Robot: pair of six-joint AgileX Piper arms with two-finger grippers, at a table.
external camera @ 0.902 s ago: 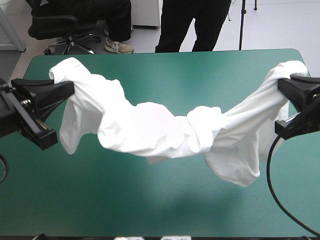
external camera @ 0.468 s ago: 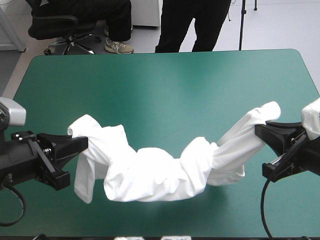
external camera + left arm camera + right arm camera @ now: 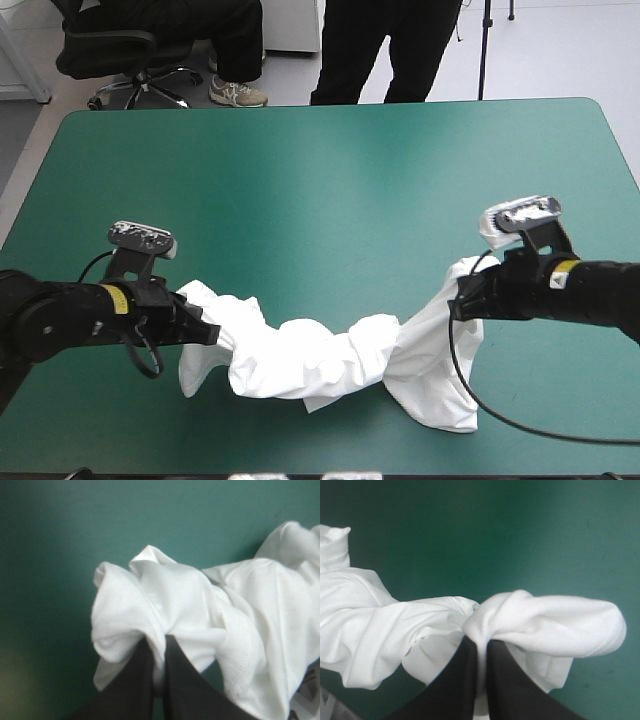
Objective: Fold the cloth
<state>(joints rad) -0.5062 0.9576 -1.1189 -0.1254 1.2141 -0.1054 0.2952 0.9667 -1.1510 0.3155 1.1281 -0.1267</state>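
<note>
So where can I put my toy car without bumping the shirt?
The wide teal-green table stretch between the T-shirt and the far edge is bare. It is crowded near the front edge, where the T-shirt sags between the left gripper and the right gripper.

The T-shirt (image 3: pixel 320 355) was soft white cloth, matt and creased. The bench's teal-green cover (image 3: pixel 330 150) looked smooth, with a faint sheen at 12 o'clock from the T-shirt. The black jaws seemed smooth, dull plastic.
</note>
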